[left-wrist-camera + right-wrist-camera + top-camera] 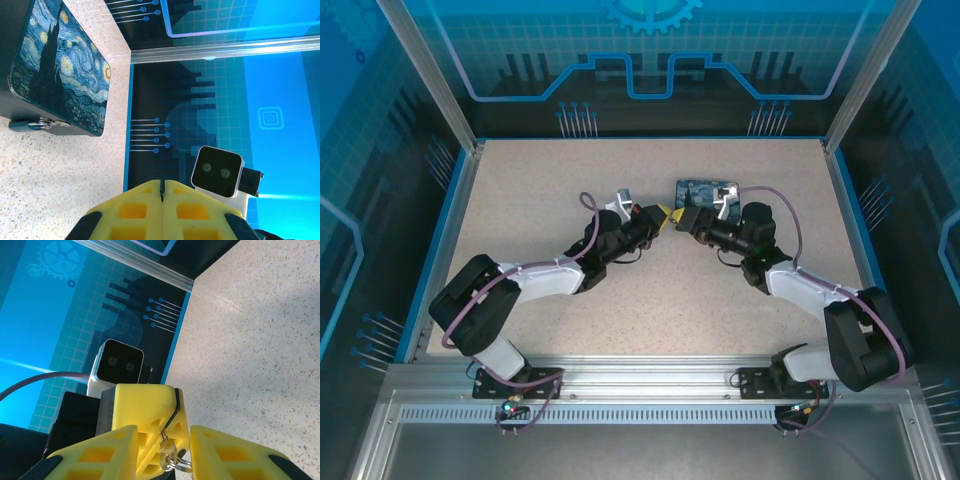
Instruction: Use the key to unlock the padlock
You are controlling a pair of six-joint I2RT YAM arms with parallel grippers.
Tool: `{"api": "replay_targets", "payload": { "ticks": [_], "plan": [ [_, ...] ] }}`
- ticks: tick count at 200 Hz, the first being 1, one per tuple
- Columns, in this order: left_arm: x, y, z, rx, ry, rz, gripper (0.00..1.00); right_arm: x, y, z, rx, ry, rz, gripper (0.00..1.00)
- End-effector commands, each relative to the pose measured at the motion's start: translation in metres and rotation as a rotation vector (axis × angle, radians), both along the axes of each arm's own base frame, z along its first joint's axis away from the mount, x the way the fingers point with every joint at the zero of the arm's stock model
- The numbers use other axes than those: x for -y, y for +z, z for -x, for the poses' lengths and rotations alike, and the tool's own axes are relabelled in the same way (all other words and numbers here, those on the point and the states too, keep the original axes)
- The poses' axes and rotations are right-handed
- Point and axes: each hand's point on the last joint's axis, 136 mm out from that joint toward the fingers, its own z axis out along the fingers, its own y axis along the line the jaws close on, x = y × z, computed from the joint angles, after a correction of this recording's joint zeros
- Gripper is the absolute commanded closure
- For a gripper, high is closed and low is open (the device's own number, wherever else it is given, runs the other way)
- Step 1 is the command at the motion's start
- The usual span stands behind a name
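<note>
Pinching thin, dark, silvery-ringed key [168, 452]: L jaws pressed tight; R jaws spread.

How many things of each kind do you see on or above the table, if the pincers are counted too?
Painted box: 1
Padlock: 1
Key: 1
Pincers: 2, the left pincer and the right pincer
Total: 5

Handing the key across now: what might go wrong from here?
The key is a thin sliver in the shut left gripper. The right gripper is open around it and may pinch the dangling ring instead, so the key swings or drops. Both grippers sit very close and may knock together.
</note>
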Motion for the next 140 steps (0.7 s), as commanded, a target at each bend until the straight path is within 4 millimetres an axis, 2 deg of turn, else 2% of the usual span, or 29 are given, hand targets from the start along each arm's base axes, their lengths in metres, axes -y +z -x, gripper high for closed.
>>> {"api": "replay_targets", "payload": {
  "ticks": [1,140],
  "plan": [
    [0.003,0.015,-0.005,0.06,0.016,0.019,1.0,-0.009,0.013,0.0,0.038,0.023,-0.023,0.68],
    [0.0,0.025,-0.008,0.106,0.048,0.029,1.0,-0.01,-0.003,0.002,-0.008,0.029,-0.036,0.7]
  ]
}}
